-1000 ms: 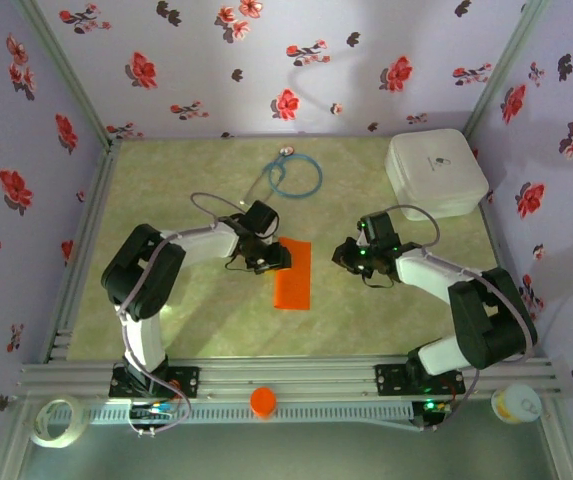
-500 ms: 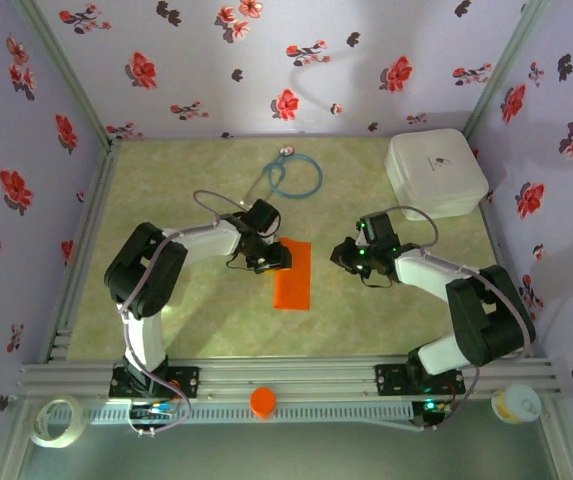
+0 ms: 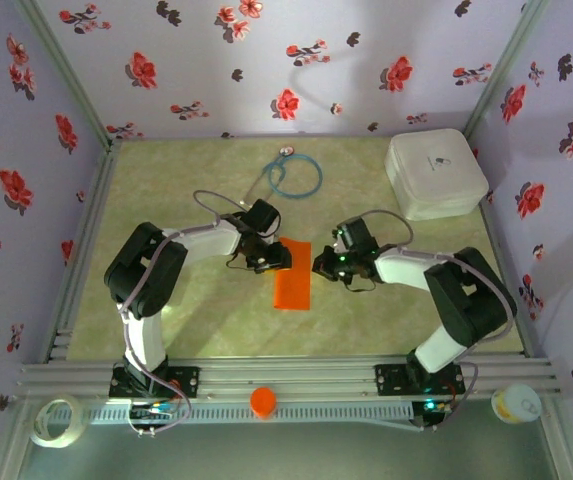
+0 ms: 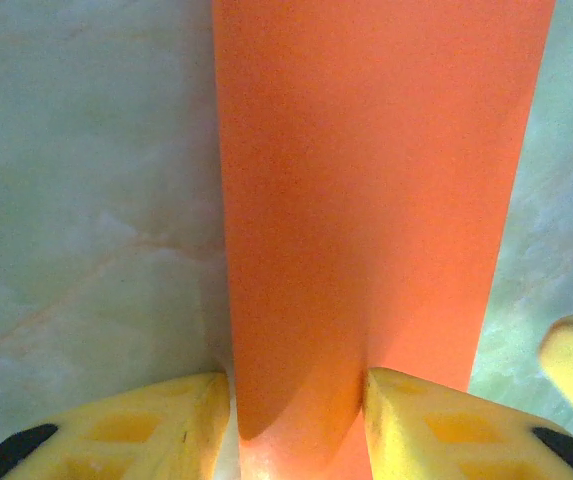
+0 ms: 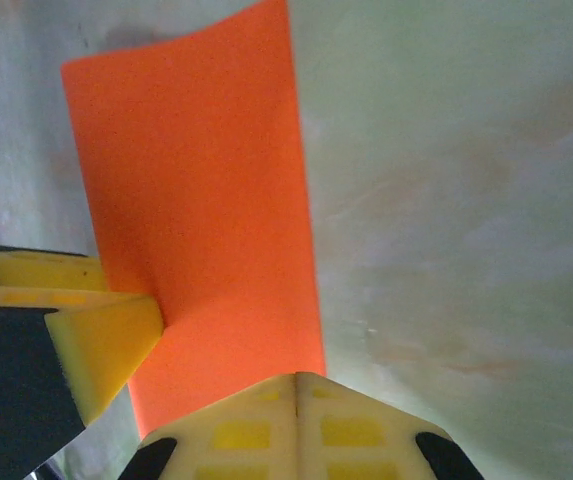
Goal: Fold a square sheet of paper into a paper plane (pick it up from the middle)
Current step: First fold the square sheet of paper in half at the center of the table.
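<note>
Evidently early in the fold. Looking at paper [image 3: 292, 274] doubled into a narrow rectangle, flat on the tabletop [image 3: 196, 320] midway between the arms, far end curling up a little in the right wrist view. No dart shape, no diagonal creases yet.

Pinned, by the look of it, by the left end effector [image 3: 278, 257] near the middle of the left long edge: jaws roughly half apart, one finger [image 4: 446, 430] planted over the paper's edge, the other [image 4: 136, 430] on bare tabletop just beside it. Nothing clamped between them.

Closed tight with nothing inside, right end effector [image 3: 319, 268], tip just at the paper's right edge, across from the left.

Judged as the creasing of the first fold, one side anchoring and the other ready to press. Next: hold the pin steady, lower the closed tip onto the long edge and draw it along with light pressure, slowly, to avoid skidding or bunching so thin a sheet. Cannot tell which long edge carries the fold, so worth confirming first. After that, corners in toward the centre line.
</note>
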`<action>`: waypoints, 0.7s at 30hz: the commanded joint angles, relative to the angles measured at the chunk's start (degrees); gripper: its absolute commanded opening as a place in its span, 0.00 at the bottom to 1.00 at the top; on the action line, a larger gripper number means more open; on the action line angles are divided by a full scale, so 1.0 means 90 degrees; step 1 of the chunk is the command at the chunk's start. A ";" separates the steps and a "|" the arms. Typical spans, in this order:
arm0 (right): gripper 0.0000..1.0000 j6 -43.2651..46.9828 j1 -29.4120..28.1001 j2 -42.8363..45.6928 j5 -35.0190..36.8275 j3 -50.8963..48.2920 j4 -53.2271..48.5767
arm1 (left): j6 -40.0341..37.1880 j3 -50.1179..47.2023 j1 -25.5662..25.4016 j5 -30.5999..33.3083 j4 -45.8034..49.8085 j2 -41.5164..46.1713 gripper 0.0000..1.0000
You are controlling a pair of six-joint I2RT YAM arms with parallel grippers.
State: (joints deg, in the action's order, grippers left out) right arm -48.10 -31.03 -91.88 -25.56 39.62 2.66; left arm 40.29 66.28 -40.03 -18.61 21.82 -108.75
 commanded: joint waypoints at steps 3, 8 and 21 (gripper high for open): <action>0.00 -0.0103 -0.0277 -0.0327 -0.0048 0.0362 0.0203 | -0.0063 -0.0197 -0.0079 0.0292 0.0159 -0.0467 0.42; 0.00 -0.0096 -0.0384 -0.0564 -0.0026 0.0501 0.0183 | -0.0067 -0.0217 -0.0083 0.0281 0.0131 -0.0484 0.42; 0.00 0.0396 -0.0438 -0.1088 0.0434 0.0324 -0.0740 | -0.0074 -0.0125 -0.0084 0.0261 0.0132 -0.0346 0.45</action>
State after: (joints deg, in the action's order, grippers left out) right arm -46.87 -34.52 -99.39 -26.11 43.90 3.84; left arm 40.29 66.28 -40.03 -18.65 21.71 -108.79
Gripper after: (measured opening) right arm 0.065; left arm 0.441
